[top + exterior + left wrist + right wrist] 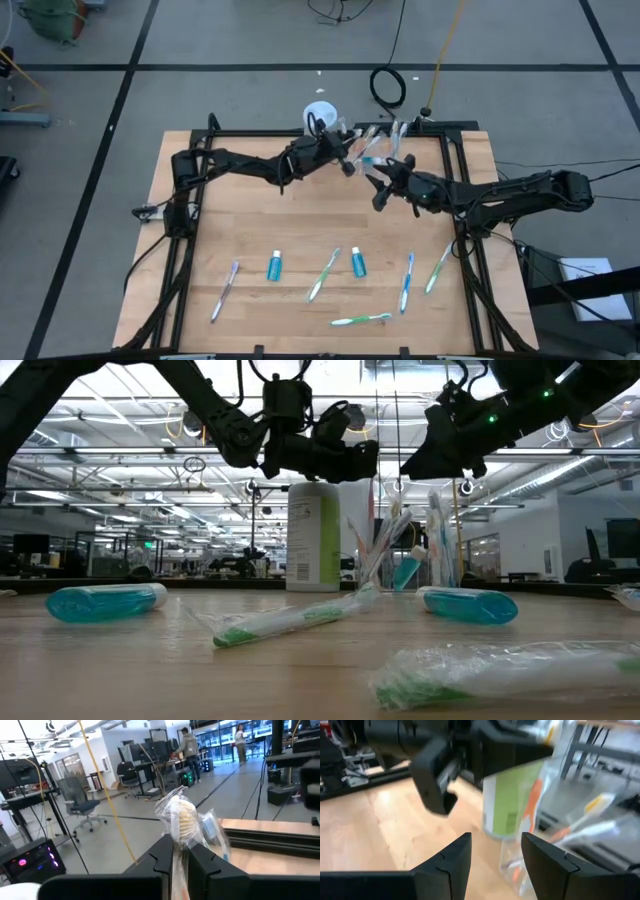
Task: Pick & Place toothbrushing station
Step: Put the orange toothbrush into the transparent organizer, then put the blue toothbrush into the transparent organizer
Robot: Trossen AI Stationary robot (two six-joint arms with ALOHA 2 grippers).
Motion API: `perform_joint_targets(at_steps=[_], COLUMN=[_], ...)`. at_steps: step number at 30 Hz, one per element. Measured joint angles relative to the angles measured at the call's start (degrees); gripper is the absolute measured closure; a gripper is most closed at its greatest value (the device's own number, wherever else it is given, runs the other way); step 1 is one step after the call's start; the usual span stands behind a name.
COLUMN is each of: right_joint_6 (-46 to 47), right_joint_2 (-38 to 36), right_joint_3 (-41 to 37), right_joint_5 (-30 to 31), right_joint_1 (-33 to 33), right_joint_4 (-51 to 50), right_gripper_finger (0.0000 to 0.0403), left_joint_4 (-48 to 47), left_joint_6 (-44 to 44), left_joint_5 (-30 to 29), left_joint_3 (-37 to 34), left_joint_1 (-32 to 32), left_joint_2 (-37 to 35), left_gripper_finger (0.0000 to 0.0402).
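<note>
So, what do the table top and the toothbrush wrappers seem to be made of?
Table top: looks like pale wood with a smooth finish; grain lines and plank seams show.
Toothbrush wrappers: probably thin clear plastic film; they crinkle, shine, and the green brush shows through.

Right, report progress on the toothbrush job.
Done: several brushes stand in the clear holder at the table's far edge. In hand: the left gripper pinches a wrapped brush near it; the right gripper hangs open alongside. Left: five wrapped brushes, like this one, and two blue tubes.
</note>
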Motion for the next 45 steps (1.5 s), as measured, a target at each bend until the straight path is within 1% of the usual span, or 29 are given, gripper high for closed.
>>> perform_joint_targets(at_steps=[3,5,7,10,14,17,23,25,28,30,32,36,39,41,45], right_joint_6=[2.78,4.21,5.19,5.38,5.19,5.18,5.19,5.21,5.89,5.81,5.94,9.21,12.52,15.01,21.14], right_joint_2=[0.01,0.01,0.01,0.01,0.00,0.01,-0.01,0.00,-0.01,-0.01,0.21,2.04,5.18,7.81,12.80], right_joint_3=[0.00,0.00,0.00,0.00,0.00,0.00,0.00,0.00,0.00,0.00,0.00,0.00,0.00,0.14,1.76], right_joint_5=[-3.10,-5.53,-7.46,-7.98,-7.99,-7.96,-8.01,-8.00,-8.04,-8.07,-8.03,-8.07,-8.33,-10.60,-15.55], right_joint_1=[0.02,0.02,0.07,0.36,0.92,1.20,1.20,1.48,2.35,3.16,4.36,7.40,10.16,11.68,14.79], right_joint_4=[-1.86,-2.01,-2.05,-2.04,-1.91,-1.89,-1.92,-2.34,-3.71,-3.97,-4.09,-3.57,-1.90,-0.76,-1.75], right_gripper_finger=[0.0238,0.0239,0.0239,0.0239,0.0239,0.0239,0.0239,0.0239,0.0239,0.0239,0.0239,0.0239,0.0240,0.0246,0.0264], left_joint_4=[-0.18,-0.81,-3.59,-6.48,-9.18,-9.37,-12.68,-16.17,-23.38,-29.19,-34.21,-39.74,-41.59,-41.62,-42.05], left_joint_6=[-0.47,-3.52,-5.42,-6.80,-6.24,-5.60,-4.81,-5.54,-11.07,-13.03,-12.80,-10.39,-9.71,-9.69,-9.95], left_joint_5=[-0.06,-0.24,-0.39,-0.26,-2.87,-3.36,-3.05,-4.14,-4.08,-4.05,-4.12,-4.04,-4.07,-4.10,-4.08], left_joint_3=[-0.02,-0.05,-0.43,-0.41,-0.30,-0.30,-0.30,-0.32,-0.28,-0.19,-0.22,-0.28,-0.24,-0.24,-0.22], left_joint_1=[-0.19,-0.56,-0.84,-0.86,-0.81,-0.75,-1.48,-1.87,-1.94,-1.80,-1.75,-1.86,-1.78,-1.64,-1.43], left_joint_2=[0.00,0.00,0.54,0.42,0.26,0.27,-0.03,-1.53,-6.01,-9.06,-12.06,-17.80,-20.69,-22.05,-23.45], left_gripper_finger=[0.0376,0.0376,0.0375,0.0375,0.0372,0.0353,0.0281,0.0258,0.0231,0.0219,0.0211,0.0207,0.0211,0.0215,0.0223])
